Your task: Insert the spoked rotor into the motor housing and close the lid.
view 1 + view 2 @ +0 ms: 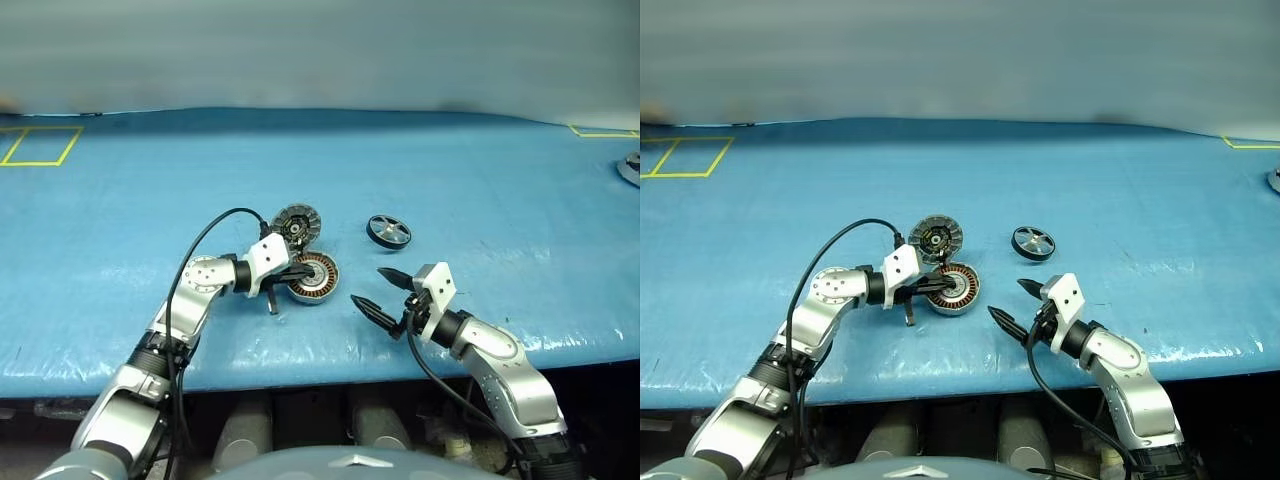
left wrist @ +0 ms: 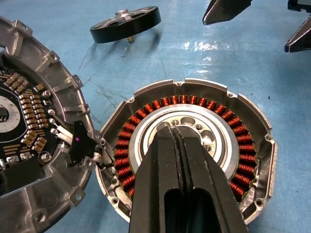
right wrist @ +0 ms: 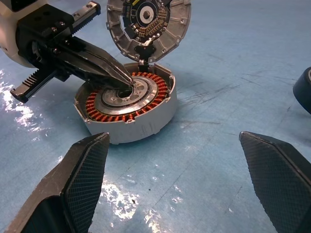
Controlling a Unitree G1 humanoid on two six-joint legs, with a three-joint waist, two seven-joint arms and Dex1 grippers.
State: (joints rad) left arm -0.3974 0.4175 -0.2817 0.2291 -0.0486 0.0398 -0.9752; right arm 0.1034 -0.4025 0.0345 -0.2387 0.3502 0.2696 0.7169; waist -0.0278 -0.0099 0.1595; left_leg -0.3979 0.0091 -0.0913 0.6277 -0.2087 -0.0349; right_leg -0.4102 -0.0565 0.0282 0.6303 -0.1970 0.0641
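The motor housing point(image 1: 315, 277) lies on the blue table, a silver cup with copper windings point(image 2: 243, 145) around a silver hub. Its lid point(image 1: 296, 223) is swung open behind it, dark inner face toward the front. My left gripper point(image 1: 303, 271) is shut, its tips pressed into the hub's centre point(image 3: 127, 89), nothing held. The spoked rotor point(image 1: 389, 231) rests tilted on the table, to the right of and beyond the housing, apart from both grippers. My right gripper point(image 1: 381, 291) stands open with nothing between its fingers, right of the housing and nearer the front edge.
The blue table's front edge point(image 1: 330, 365) runs just below both arms. A silvery part point(image 1: 630, 168) sits at the far right edge. Yellow tape marks point(image 1: 40, 146) lie at the back left and back right corners.
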